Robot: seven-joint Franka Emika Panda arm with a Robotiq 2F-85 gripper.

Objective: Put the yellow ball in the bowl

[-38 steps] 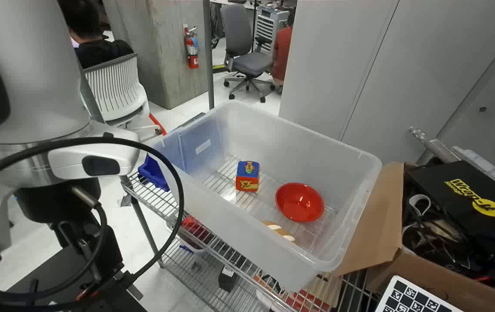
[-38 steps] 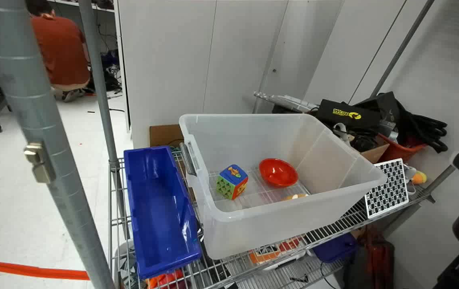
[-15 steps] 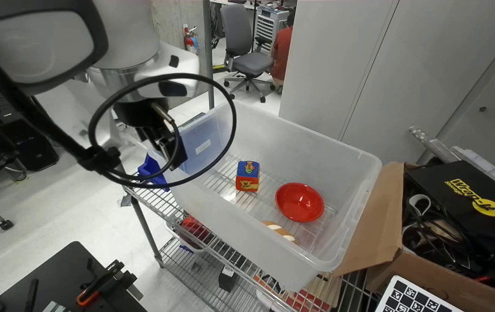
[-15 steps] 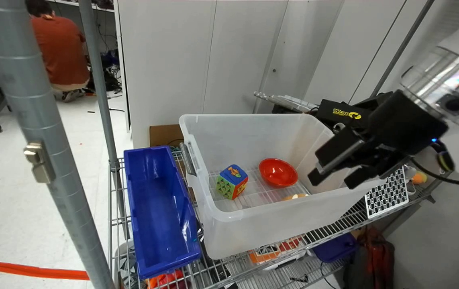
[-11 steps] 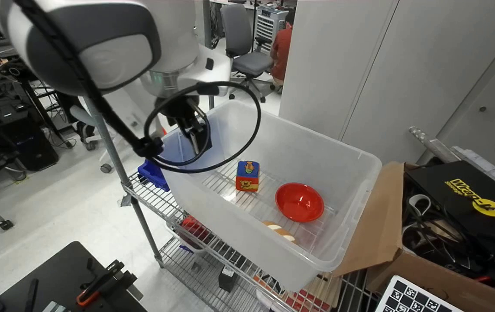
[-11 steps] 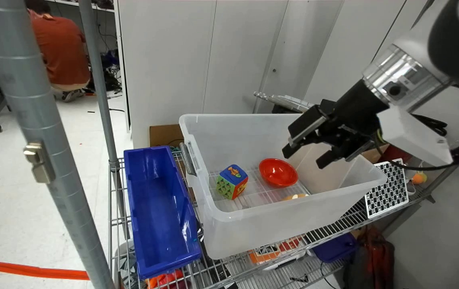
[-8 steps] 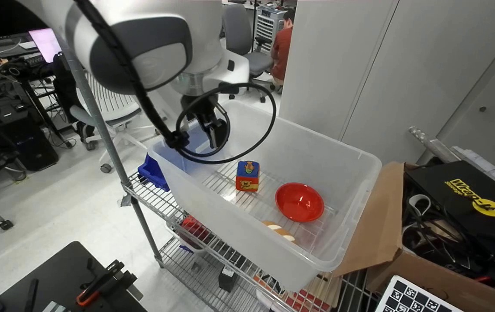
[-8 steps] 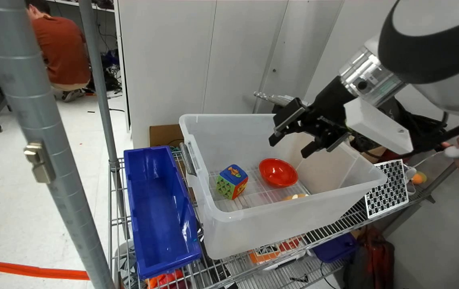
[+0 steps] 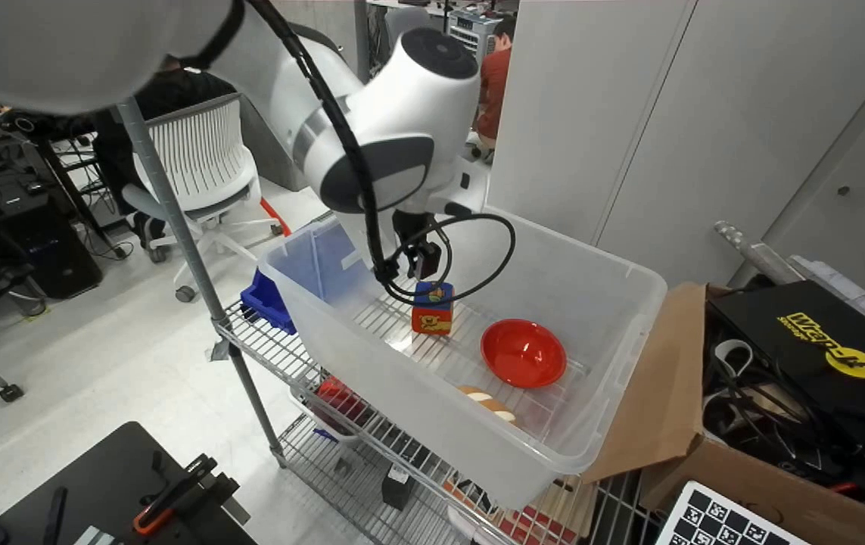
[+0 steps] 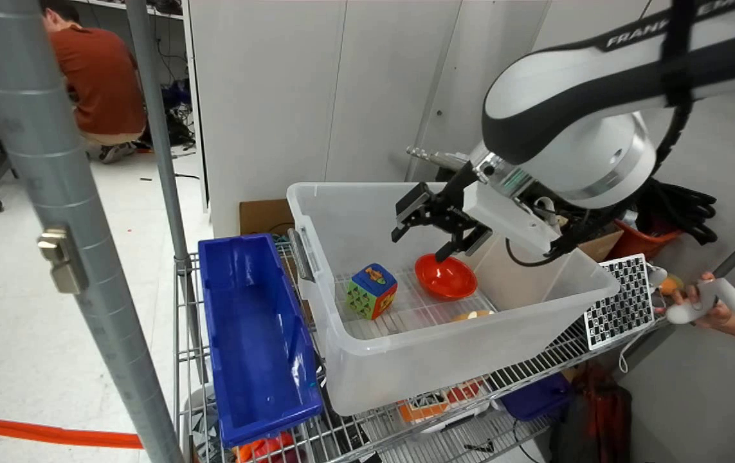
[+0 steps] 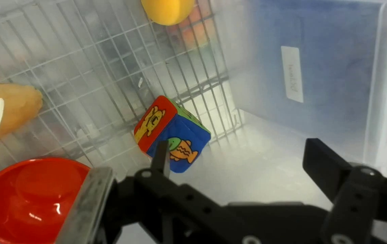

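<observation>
While the end effector (image 10: 422, 243) is hanging over the translucent bin (image 10: 438, 363), its fingers (image 11: 325, 169) well spread, the yellow ball (image 11: 168, 11) is lying inside, partly cut off by the wrist view's upper edge. The red bowl (image 10: 445, 283) is sitting near the block (image 10: 372, 292), apart from the ball

Three cameras peer down into that bin (image 10: 451, 370).
Two look over the same long edge, nearest the cardboard box (image 9: 653, 387) corner in an exterior view, the blue tray (image 10: 254, 341) corner in an exterior view. The wrist view, closest, shares the red bowl (image 11: 29, 201) with both.
</observation>
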